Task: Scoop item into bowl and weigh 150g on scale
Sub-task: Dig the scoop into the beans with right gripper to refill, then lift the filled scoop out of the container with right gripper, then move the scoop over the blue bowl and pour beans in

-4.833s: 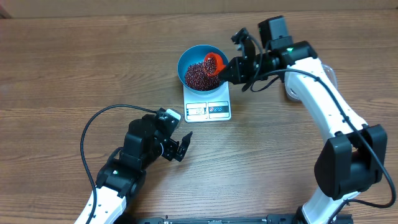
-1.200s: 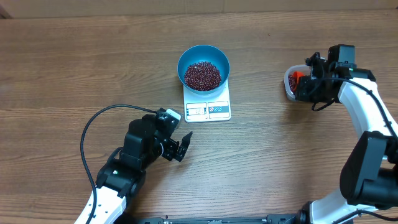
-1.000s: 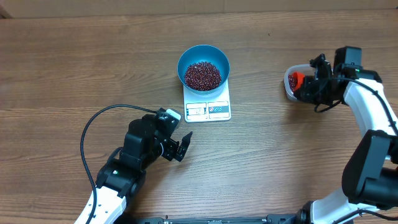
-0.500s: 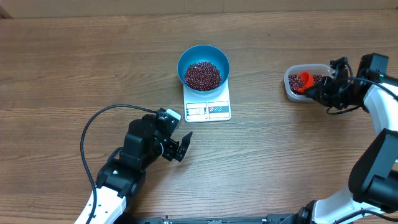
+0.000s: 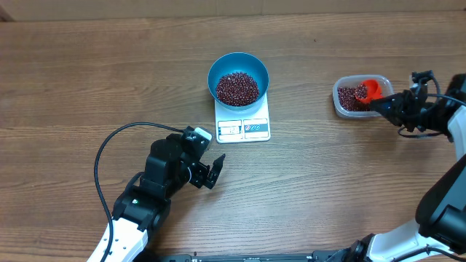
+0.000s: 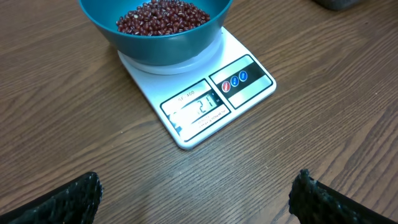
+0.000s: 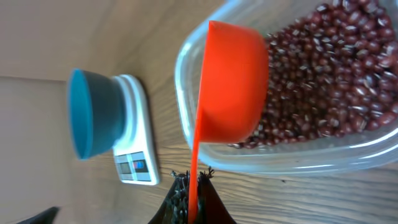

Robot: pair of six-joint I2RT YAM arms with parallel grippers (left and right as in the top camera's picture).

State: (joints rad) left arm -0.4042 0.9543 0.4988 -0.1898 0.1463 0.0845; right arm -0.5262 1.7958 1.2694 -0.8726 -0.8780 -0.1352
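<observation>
Beans (image 5: 237,88) in bowl (image 5: 218,70) on scale (image 5: 244,129), well apart from right gripper (image 5: 385,106) with scoop (image 5: 372,89)

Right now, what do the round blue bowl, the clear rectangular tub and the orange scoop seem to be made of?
Round blue bowl: probably plastic, smooth with a satin finish; the colour is even and the sheen soft.
Clear rectangular tub: thin glossy plastic; the beans show through its wall.
Orange scoop: likely moulded plastic, smooth; one uniform colour, with a thin handle.

Bowl (image 5: 215,69) on scale (image 5: 243,129) obstructs centrally; tub (image 5: 337,98) well apart.
</observation>
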